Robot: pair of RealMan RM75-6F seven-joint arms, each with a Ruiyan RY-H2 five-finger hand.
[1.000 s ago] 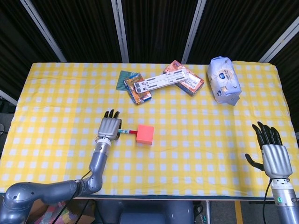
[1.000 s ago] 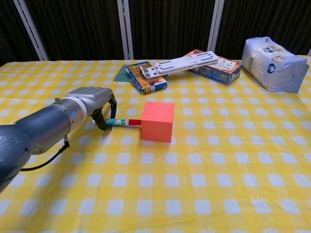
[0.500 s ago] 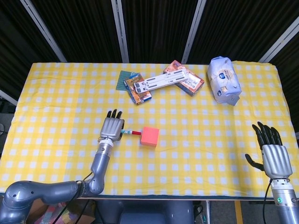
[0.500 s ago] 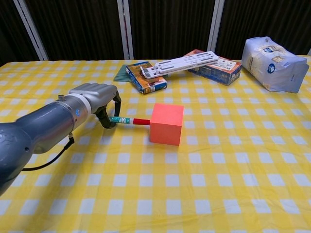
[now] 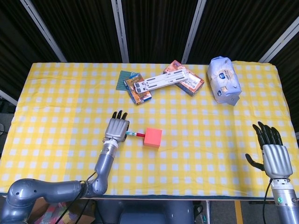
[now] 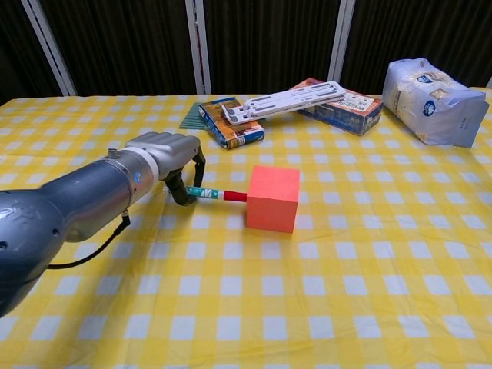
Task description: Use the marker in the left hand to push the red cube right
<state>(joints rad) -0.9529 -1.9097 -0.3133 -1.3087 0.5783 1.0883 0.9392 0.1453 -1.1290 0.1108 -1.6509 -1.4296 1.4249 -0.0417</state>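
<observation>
Rightward by about a check of the cloth: that is how far the left hand point(image 5: 117, 127), the marker point(image 6: 214, 194) and the red cube point(image 5: 153, 137) have all shifted over the last second, while everything at the top of the frame has stayed put

At the left of centre in the head view the left hand has its fingers curled around the marker, which lies level and points right, its red tip touching the cube's left face. In the chest view the cube point(image 6: 273, 197) sits flat on the yellow checked tablecloth point(image 5: 60, 93), a little right of the frame's middle, square to the marker.

Along the upper middle lie two cartons with a white folding stand point(image 5: 158, 82) across them, and a white packet point(image 5: 224, 80) sits at the upper right; all are well apart from the cube.

At the lower right the right hand point(image 5: 273, 156) hovers above the table, palm down, fingers spread and holding nothing.

My judgement is that the push is well under way and steady; bare cloth remains to the cube's right, so more travel is possible, and no stopping place is marked
</observation>
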